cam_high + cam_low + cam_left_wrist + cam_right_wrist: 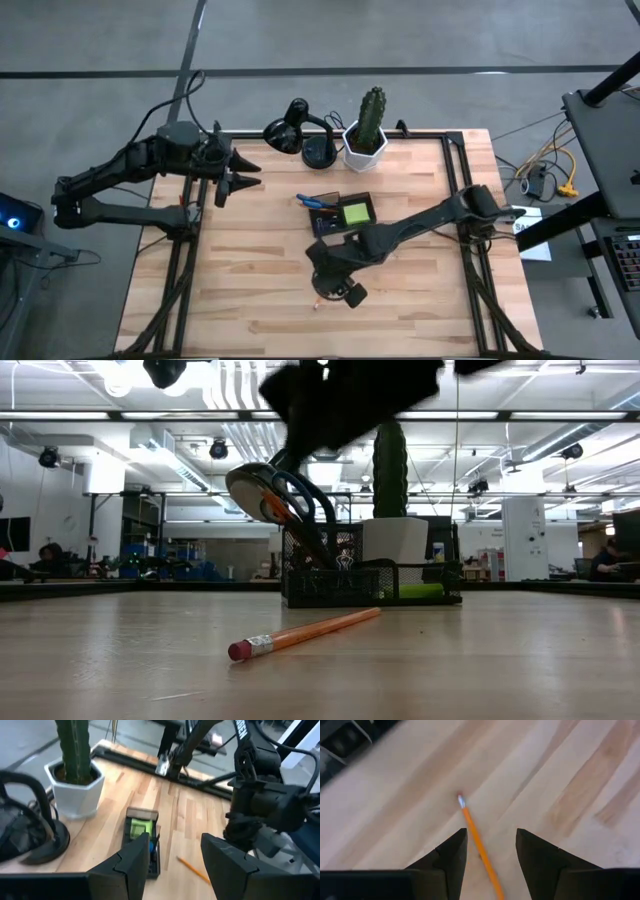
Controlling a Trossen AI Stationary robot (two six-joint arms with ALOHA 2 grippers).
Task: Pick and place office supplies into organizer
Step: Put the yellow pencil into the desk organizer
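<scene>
Your right gripper (487,851), part open, is still well above 1 pencil (479,847) lying near the organizer (342,213), moving in to pinch it.

high view: straight down over the whole bench (250,300), both arms in frame
low view: sits right at bench-top height, looking level across at the room; pencil (305,633) close up, organizer (370,582) behind it
left wrist view: looks out past the left pincer (175,865) over the bench, from a ways back
right wrist view: aimed down at the wood, very near, pencil below the right pincer (490,857) fingers
shared: pencil and organizer turn up in the high, low and left wrist views
</scene>
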